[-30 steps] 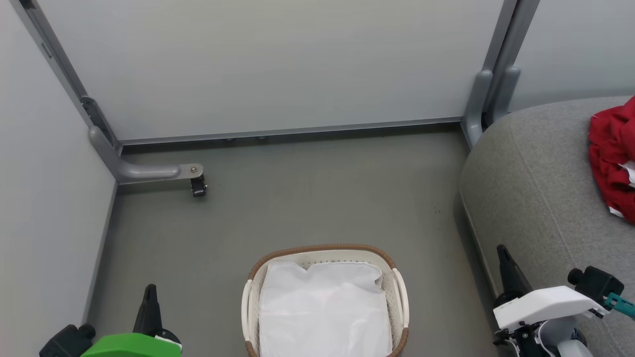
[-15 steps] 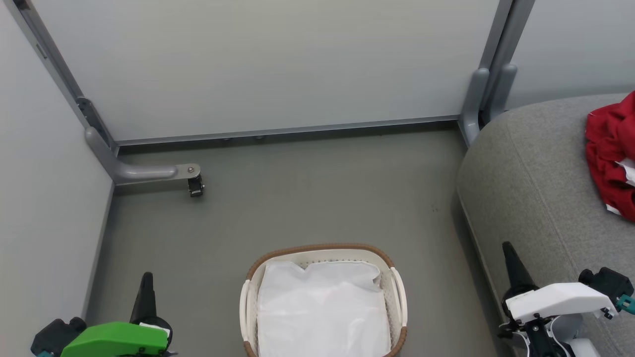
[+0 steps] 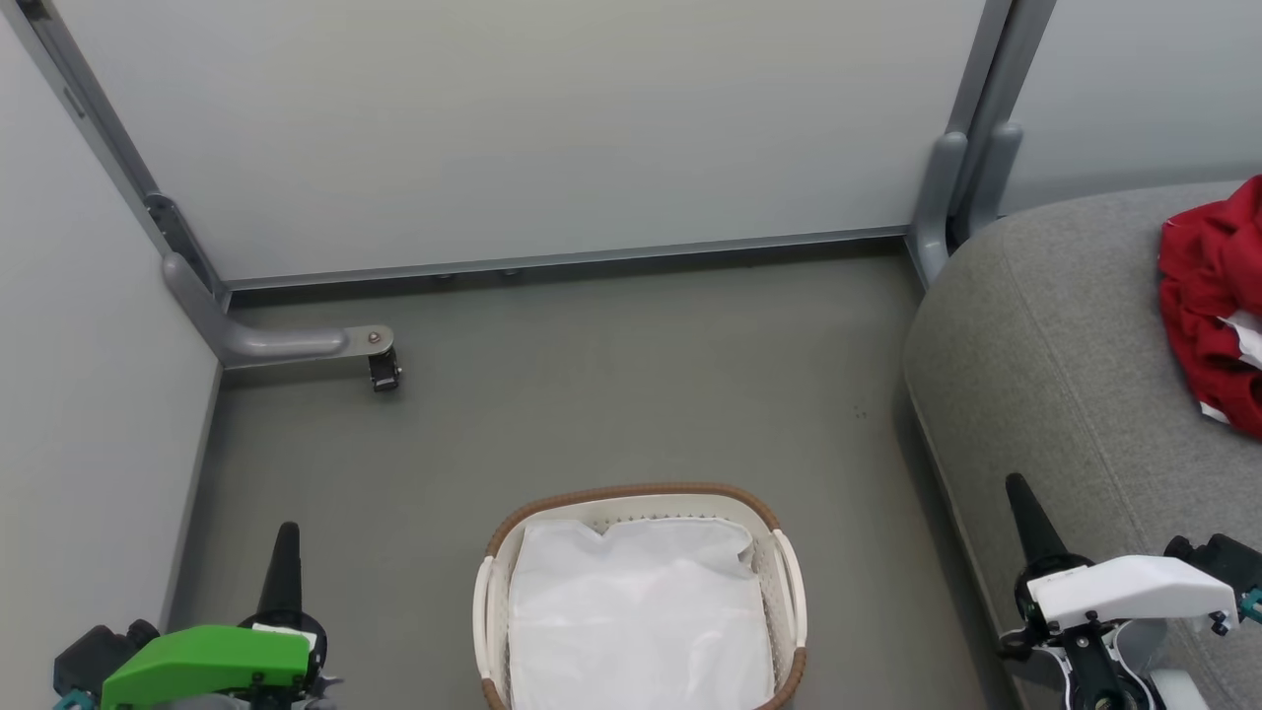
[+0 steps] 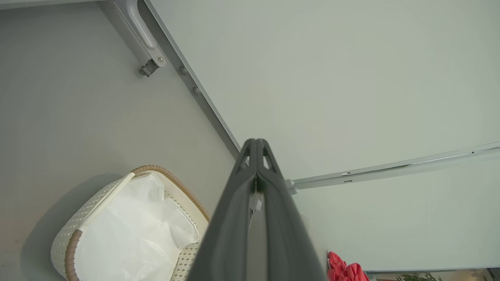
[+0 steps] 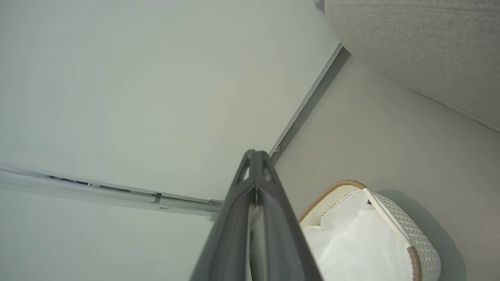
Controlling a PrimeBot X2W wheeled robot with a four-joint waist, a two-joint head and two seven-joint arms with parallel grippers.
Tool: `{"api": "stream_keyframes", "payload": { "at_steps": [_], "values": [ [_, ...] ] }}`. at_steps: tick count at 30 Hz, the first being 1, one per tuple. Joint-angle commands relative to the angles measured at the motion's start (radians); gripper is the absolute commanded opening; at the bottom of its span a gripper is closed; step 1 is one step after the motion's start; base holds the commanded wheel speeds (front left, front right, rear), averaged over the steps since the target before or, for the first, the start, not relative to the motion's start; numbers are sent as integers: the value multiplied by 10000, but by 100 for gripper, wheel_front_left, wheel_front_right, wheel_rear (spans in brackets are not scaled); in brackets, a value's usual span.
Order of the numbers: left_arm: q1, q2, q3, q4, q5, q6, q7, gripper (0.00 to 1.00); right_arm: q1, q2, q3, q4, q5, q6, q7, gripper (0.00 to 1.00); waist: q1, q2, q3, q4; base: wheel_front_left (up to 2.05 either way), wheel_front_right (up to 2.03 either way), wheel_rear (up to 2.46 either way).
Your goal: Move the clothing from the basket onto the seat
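The red clothing (image 3: 1211,296) is lying bunched on the grey couch seat (image 3: 1045,345) at the far right; the white-lined laundry basket (image 3: 631,492) is sitting near, on the floor (image 3: 611,394), between the left gripper (image 3: 287,534) and right gripper (image 3: 1016,487), both pinched closed, empty

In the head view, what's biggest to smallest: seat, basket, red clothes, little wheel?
1. seat
2. basket
3. red clothes
4. little wheel
Seat, basket and clothes are cut off at the picture's edge.
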Motion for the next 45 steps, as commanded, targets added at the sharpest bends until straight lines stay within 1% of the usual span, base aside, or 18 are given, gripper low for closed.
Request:
{"api": "stream_keyframes", "payload": {
  "at_steps": [1,21,45],
  "values": [
    [-295,22,91,-118,-234,-88,63,0,-222,-53,-64,-124,283,-5,71,0,0,0,3,-8,0,0,0],
    [-611,-5,380,-115,-1800,-247,546,0,-263,-63,-323,-222,2037,-6,534,0,0,0,39,-111,0,0,0],
    [-900,-34,652,-108,-3341,-411,1004,0,-329,-72,-582,-309,3783,-5,1014,0,0,0,81,-234,0,0,0]
  ]
}}
